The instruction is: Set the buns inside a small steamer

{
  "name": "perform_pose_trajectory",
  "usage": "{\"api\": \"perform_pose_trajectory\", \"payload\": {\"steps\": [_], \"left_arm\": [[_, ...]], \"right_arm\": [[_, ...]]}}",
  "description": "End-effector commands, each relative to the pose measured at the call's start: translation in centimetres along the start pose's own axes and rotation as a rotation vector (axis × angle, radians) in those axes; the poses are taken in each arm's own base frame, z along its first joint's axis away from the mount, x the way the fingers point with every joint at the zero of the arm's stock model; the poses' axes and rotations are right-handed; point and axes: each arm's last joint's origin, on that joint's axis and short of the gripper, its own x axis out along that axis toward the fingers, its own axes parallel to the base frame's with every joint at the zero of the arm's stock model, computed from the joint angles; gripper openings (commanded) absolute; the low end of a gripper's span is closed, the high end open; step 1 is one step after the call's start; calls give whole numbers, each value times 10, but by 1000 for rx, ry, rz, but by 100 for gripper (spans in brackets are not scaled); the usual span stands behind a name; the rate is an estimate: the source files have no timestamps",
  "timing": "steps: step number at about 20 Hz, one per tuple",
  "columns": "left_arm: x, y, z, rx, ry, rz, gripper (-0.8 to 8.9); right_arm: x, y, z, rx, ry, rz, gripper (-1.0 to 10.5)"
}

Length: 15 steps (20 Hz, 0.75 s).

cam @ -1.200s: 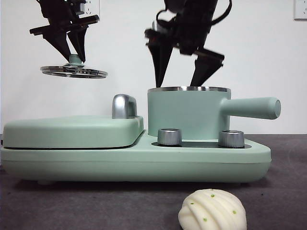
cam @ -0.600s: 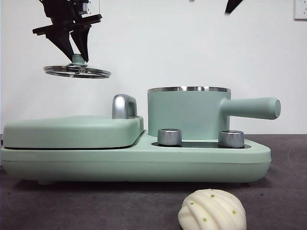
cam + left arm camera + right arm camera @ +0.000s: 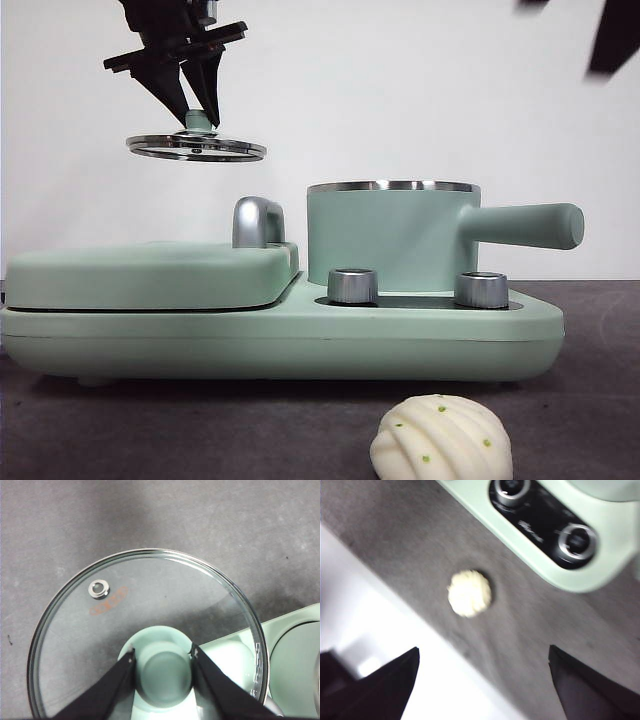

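The ridged bun [image 3: 441, 440], cream-white with green specks, lies on the dark table in front of the appliance; it also shows in the right wrist view [image 3: 469, 593]. The smooth bun does not show. The small steamer [image 3: 390, 235], a mint-green pot with a long side handle, stands open on the base. My left gripper [image 3: 198, 115] is shut on the green knob [image 3: 162, 670] of the glass lid [image 3: 197, 148] and holds it high, left of the pot and over the griddle. My right gripper [image 3: 484, 648] is open and empty, high above the table, a black tip at the front view's top right [image 3: 610, 40].
The flat mint-green griddle plate [image 3: 150, 272] with a chrome handle [image 3: 258, 222] fills the base's left half. Two steel knobs [image 3: 353, 285] [image 3: 481, 289] sit on the front panel below the pot. The table's white edge [image 3: 395, 630] lies near the ridged bun.
My right gripper has risen from over the pot and gone up and right, nearly out of the front view. My left gripper has carried the lid rightward, toward the pot.
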Motion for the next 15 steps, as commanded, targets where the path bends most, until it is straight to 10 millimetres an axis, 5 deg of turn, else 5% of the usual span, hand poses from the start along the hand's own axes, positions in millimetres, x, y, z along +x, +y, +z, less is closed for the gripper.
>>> {"api": "perform_pose_trajectory", "payload": {"steps": [1, 6, 15], "left_arm": [[-9, -2, 5, 7, -58, -1, 18], [-9, -2, 5, 7, -58, -2, 18], [-9, -3, 5, 9, -60, -3, 18]], "right_arm": [[36, 6, -5, 37, 11, 18, 411], [101, 6, -20, 54, -4, 35, 411], [155, 7, -14, 52, 107, 20, 410]]}}
